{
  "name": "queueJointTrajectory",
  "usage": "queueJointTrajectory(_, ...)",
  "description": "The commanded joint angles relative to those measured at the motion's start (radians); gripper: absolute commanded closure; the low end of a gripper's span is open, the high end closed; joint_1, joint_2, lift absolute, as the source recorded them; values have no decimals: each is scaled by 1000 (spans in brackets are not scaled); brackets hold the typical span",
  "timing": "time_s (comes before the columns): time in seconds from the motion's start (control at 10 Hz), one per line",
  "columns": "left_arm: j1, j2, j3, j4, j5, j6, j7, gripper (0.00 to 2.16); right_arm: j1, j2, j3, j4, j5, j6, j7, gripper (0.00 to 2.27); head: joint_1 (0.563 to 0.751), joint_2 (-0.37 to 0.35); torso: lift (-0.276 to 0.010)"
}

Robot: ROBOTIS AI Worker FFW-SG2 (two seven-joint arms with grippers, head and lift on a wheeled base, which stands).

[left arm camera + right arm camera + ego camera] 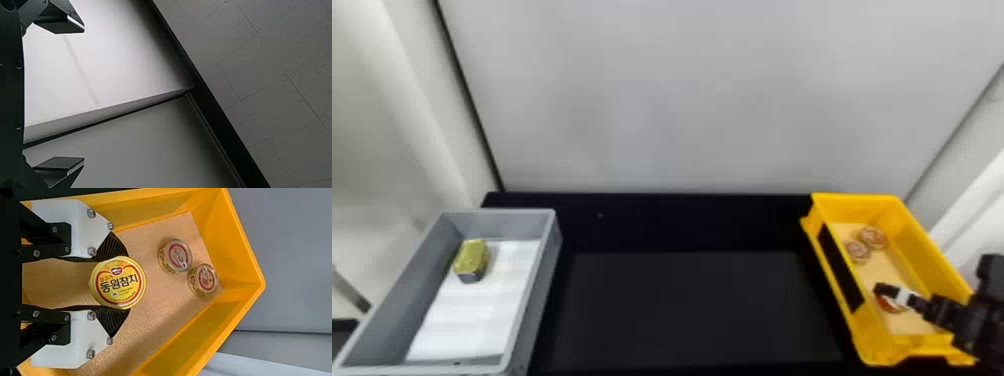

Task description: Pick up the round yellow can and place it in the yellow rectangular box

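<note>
Low over the near part of the yellow box (932, 250), my right gripper (886, 292) partly covers the round yellow can (892, 306). In the right wrist view, the same gripper (117, 282) has its two black ribbed fingers against opposite sides of the can (117, 288), its printed lid facing the camera. The yellow box (239, 266) surrounds them; whether the can touches the box floor, I cannot tell. My left gripper (58, 94) stands open with nothing between its fingers, facing walls and ceiling.
Two smaller cans (864, 245) lie toward the far end of the yellow box. A grey box (532, 290) at the left holds a gold-topped can (472, 257) on white lining. Between the boxes lies a black table surface (682, 305), with a grey wall behind.
</note>
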Motion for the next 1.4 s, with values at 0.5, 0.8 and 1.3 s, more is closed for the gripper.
queueJointTrajectory(0.5,-3,0,-6,3,0,-1,0,99,-2,2,36,7,-60,-43,-66,7,694,-78,-2)
queueJointTrajectory(0.8,0,0,-1,3,0,-1,-2,101,19,3,44,-72,-86,-75,-83,-2,694,-78,-2)
queueJointTrajectory(1.3,9,-2,14,-3,0,-1,-2,101,145,-3,121,-868,-34,-161,-411,12,694,-78,-2)
